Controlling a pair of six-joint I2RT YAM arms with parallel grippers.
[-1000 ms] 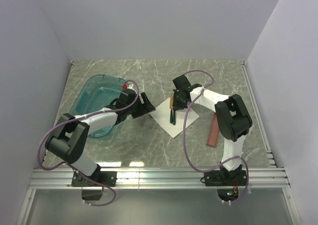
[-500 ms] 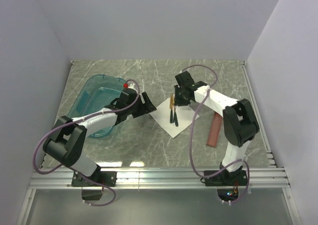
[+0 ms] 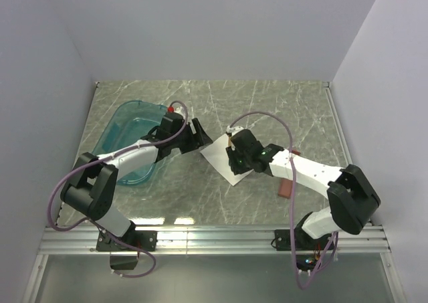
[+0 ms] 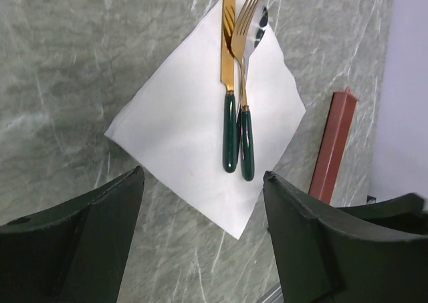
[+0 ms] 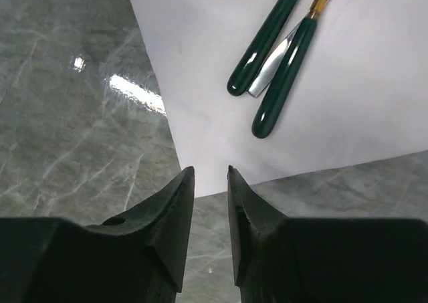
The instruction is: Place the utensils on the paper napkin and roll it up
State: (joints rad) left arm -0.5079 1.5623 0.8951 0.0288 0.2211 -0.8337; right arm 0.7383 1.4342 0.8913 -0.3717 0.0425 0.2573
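Tub (image 3: 127, 126): left of the napkin (image 4: 187, 129), well apart, not involved.

Left gripper (image 4: 200, 182): jaws wide apart and empty, hovering at the napkin's left corner. It has edged slightly closer to the napkin in the last second.

Napkin: flat on the bench (image 4: 60, 62), unrolled. The utensils (image 4: 237, 116) lie on its right half, touching side by side. I see a gold knife and fork, with a silver spoon bowl behind the fork. The green handles point toward the napkin's near corner.

Right gripper (image 5: 210, 176): main change. A second ago it was over the utensils at the napkin's far side. It has now let go and swung down to the napkin's near corner. Jaws a narrow gap apart with nothing between them, tips just off the paper's edge.

Tray (image 4: 334, 142): right of the napkin, apart, partly hidden by the right arm in the top view.

My read: placing is done and the roll has not started. The right gripper looks lined up to lift that corner. The risk is thin paper sliding, or the handles rolling off.

No brand, label or writing readable anywhere.
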